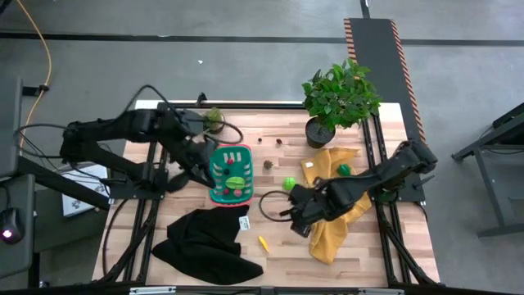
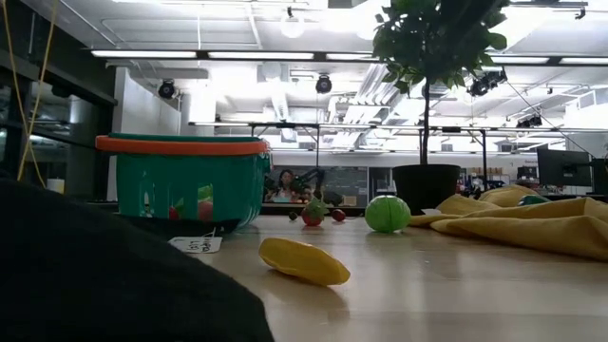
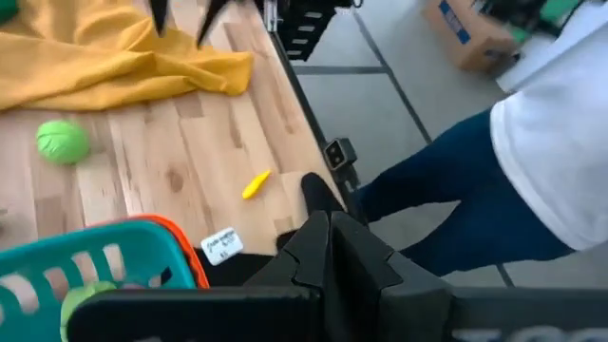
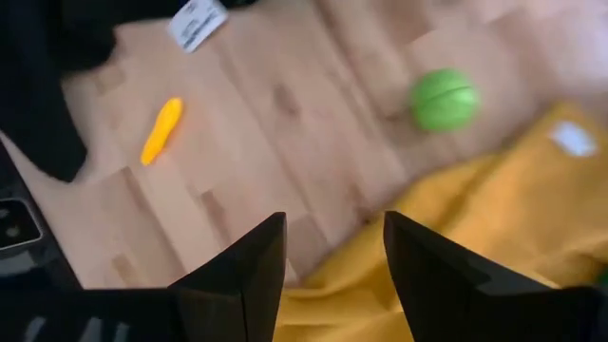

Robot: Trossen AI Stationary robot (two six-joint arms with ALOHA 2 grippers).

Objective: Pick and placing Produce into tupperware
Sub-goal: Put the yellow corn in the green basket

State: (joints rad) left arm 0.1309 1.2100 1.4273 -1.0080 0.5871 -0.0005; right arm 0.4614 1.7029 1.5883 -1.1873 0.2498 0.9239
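Black cloth (image 2: 104, 275) lies nearest, beside a smooth yellow toy banana (image 1: 263, 242) at seven o'clock of the released right tool (image 1: 296, 215), while the clenched left tool (image 1: 214, 170) hovers over the slotted teal basket (image 1: 215, 195) holding small produce (image 1: 237, 182).

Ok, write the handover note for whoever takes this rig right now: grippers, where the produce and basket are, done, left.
Left gripper: shut, empty, over the teal basket.
Right gripper: open, empty, above the edge of the yellow cloth, near the green ball-shaped piece.
Done: a few pieces, green and pink among them, already lie in the basket.
Left on the table: the green piece, a yellow piece beside the black cloth, another green one on the yellow cloth, and three small dark ones past the basket, toward the potted plant.
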